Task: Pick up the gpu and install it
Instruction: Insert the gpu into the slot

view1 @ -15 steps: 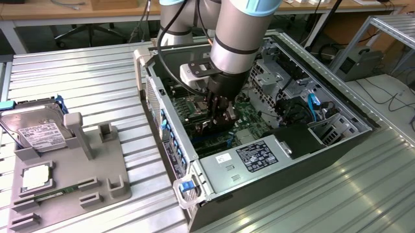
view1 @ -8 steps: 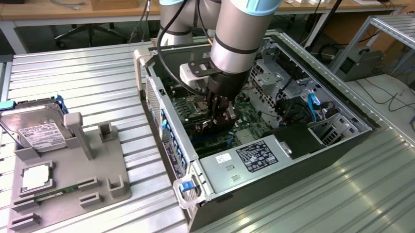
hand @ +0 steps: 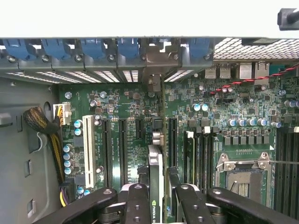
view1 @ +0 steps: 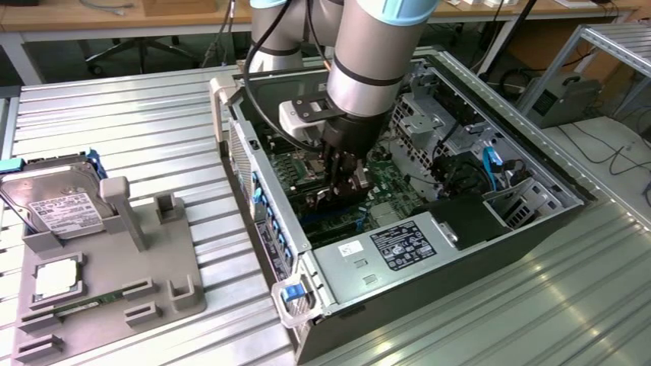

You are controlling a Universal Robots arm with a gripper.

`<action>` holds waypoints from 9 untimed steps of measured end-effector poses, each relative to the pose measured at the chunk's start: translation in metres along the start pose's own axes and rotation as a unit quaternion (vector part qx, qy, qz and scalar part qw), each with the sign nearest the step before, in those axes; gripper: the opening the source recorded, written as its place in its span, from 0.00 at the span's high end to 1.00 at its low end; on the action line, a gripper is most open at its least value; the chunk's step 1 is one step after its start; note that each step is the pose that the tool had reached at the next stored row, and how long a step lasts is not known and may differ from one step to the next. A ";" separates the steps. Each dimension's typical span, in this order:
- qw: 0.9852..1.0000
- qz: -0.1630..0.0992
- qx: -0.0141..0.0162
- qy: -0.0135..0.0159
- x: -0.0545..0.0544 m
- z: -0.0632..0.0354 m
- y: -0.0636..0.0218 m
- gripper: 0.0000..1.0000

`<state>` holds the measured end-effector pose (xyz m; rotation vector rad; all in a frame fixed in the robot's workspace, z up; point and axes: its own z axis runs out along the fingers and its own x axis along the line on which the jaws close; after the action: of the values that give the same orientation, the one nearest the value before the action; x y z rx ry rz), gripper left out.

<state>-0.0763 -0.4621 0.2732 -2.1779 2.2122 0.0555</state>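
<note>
My gripper reaches down inside the open computer case, shut on the gpu. In the wrist view the gpu shows edge-on, a thin black card with a green logo on it, clamped between the two black fingers. The gripper holds it upright over the motherboard, in line with one of the long black expansion slots. The card's metal end points toward the rear slot openings. Whether the card sits in the slot is hidden.
Blue slot latches line the case's rear wall. A white slot, a CPU socket and a cable bundle surround the card. At the exterior view's left a grey fixture holds a hard drive and a RAM stick.
</note>
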 end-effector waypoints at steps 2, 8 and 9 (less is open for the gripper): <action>1.000 0.000 0.000 0.000 0.000 0.0000 0.0001 0.74; 1.000 0.000 0.000 0.000 0.000 0.0000 0.0001 0.74; 1.000 0.000 0.000 0.000 0.000 0.0000 0.0001 0.74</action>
<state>-0.0764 -0.4624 0.2732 -2.1778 2.2124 0.0554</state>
